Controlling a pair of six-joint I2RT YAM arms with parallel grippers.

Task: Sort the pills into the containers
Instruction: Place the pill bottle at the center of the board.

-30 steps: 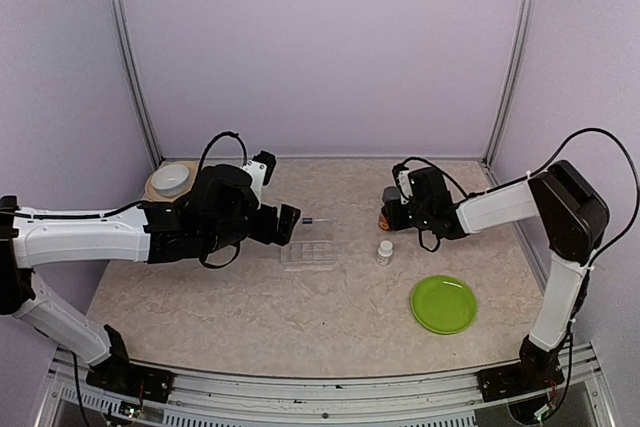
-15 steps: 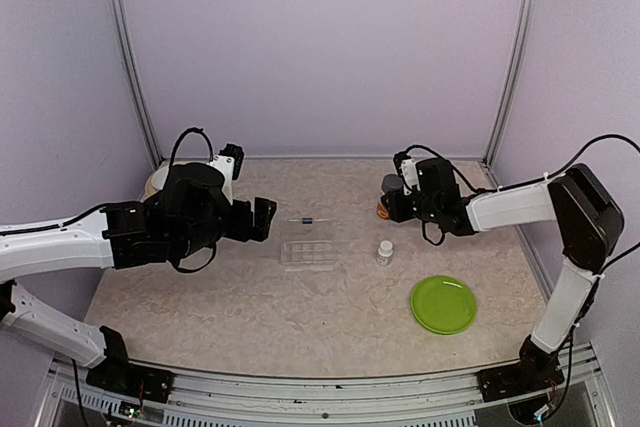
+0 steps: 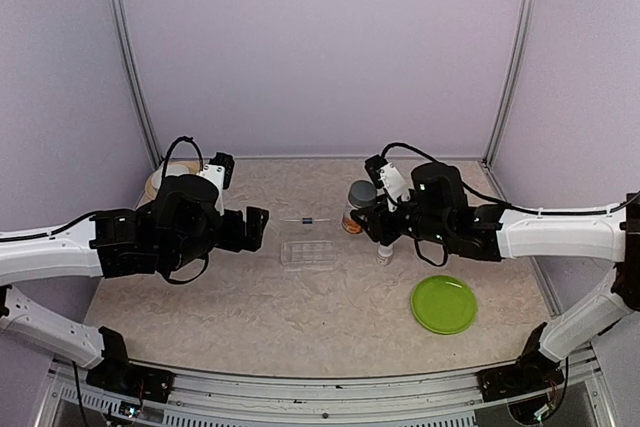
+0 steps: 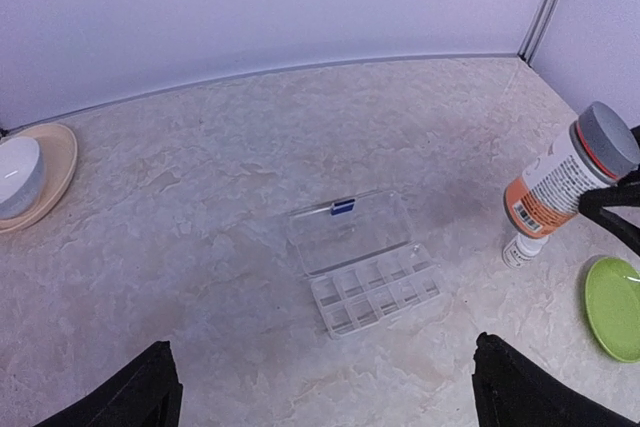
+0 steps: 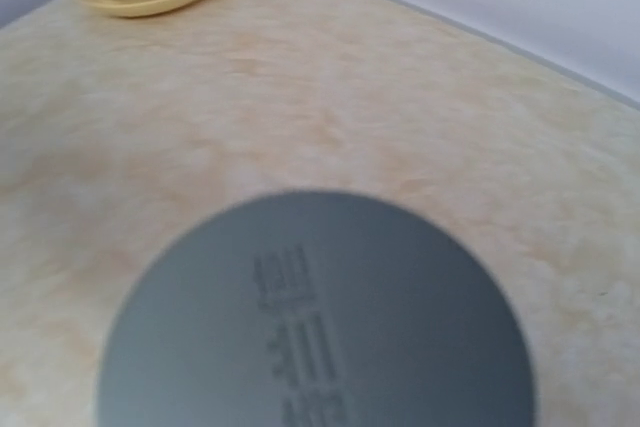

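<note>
- The box (image 4: 372, 282) lies open on the bench (image 4: 200, 277) between the two arms. Its lid is flat behind it, with a blue latch (image 4: 343, 207) at the far edge.
- It looks like thin, light, slick plastic that would skid at a nudge. It is probably best held by its long edges or pinned from above.
- No loose pills show, and the compartments look empty. The pills are presumably inside a bottle.
- Being so small, they would likely roll and bounce, so tipping them out seems safer than pinching them.
- The right tool (image 3: 368, 221) is clamped on the grey-capped bottle (image 4: 568, 182). It holds the bottle tilted off the bench, cap on, just above the white bottle (image 4: 520, 250).
- The left tool (image 3: 254, 229) is spread wide and empty, to the left of the box.
- Count:
  - one box, with two rows of compartments whose number is unclear
  - two bottles
  - one green plate (image 3: 443, 304)
  - one bowl (image 4: 15, 172) on one saucer (image 4: 58, 162)
  - no pills seen
</note>
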